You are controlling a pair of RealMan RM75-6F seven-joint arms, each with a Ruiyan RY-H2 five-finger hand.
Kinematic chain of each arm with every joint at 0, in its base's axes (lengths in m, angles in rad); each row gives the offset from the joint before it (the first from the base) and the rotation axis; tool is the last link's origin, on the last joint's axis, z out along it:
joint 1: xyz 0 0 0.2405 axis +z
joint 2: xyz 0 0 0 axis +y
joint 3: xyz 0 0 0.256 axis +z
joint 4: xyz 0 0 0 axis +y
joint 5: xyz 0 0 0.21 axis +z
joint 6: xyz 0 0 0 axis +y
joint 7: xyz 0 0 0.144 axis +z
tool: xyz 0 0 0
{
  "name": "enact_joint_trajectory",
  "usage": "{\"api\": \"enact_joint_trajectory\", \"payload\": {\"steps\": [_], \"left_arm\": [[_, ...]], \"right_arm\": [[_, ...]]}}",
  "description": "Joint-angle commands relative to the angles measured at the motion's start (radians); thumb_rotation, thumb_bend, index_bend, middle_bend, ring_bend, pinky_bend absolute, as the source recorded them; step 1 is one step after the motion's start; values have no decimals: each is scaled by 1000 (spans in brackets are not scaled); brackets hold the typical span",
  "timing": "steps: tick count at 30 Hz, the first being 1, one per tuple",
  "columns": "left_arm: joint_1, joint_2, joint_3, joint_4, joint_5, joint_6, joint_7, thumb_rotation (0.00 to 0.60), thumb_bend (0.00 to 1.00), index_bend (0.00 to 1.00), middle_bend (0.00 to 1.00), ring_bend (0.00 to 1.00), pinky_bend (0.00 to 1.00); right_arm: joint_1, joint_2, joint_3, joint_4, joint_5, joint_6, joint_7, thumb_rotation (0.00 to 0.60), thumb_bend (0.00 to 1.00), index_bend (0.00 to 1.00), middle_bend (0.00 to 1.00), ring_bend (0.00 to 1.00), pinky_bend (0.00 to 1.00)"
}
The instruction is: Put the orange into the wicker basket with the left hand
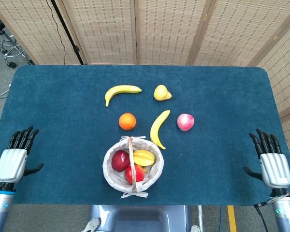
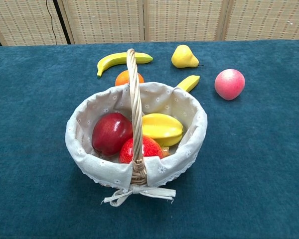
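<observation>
The orange (image 1: 127,121) lies on the blue table just behind the wicker basket (image 1: 106,166); in the chest view the orange (image 2: 122,77) peeks over the basket's cloth-lined rim (image 2: 84,154). The basket holds a red apple (image 2: 111,133), a yellow star fruit (image 2: 161,128) and another red fruit (image 2: 144,148). My left hand (image 1: 14,157) hovers at the table's near left edge, fingers spread and empty, far from the orange. At the near right edge my right hand (image 1: 270,162) is likewise open and empty. Neither hand shows in the chest view.
Behind the orange lie a banana (image 1: 121,91) and a yellow pear (image 1: 161,93). A second banana (image 1: 158,127) lies right of the orange, and a pink peach (image 1: 185,122) further right. Woven screens stand behind the table.
</observation>
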Motion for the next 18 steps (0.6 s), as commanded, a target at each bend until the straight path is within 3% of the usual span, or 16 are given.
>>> {"api": "enact_joint_trajectory", "payload": {"steps": [1, 5, 10, 15, 18], "left_arm": [[-17, 21, 3, 17, 5, -44, -95, 600, 128, 0, 0, 0, 0], [-58, 53, 6, 58, 17, -139, -334, 600, 128, 0, 0, 0, 0], [-122, 62, 0, 139, 30, -249, -545, 600, 128, 0, 0, 0, 0], [-229, 22, -20, 252, 50, -402, -874, 600, 128, 0, 0, 0, 0], [-279, -23, -26, 345, 71, -449, -994, 600, 128, 0, 0, 0, 0]], "right_arm": [[0, 1, 0, 2, 0, -1, 3, 600, 0, 45, 0, 0, 0], [0, 1, 2, 7, 8, -4, 13, 600, 0, 45, 0, 0, 0], [-1, 5, 4, 9, 8, -2, 24, 600, 0, 45, 0, 0, 0], [-7, 13, 7, 7, 6, 11, 43, 600, 0, 45, 0, 0, 0], [-11, 19, 7, 5, 5, 16, 56, 600, 0, 45, 0, 0, 0]]}}
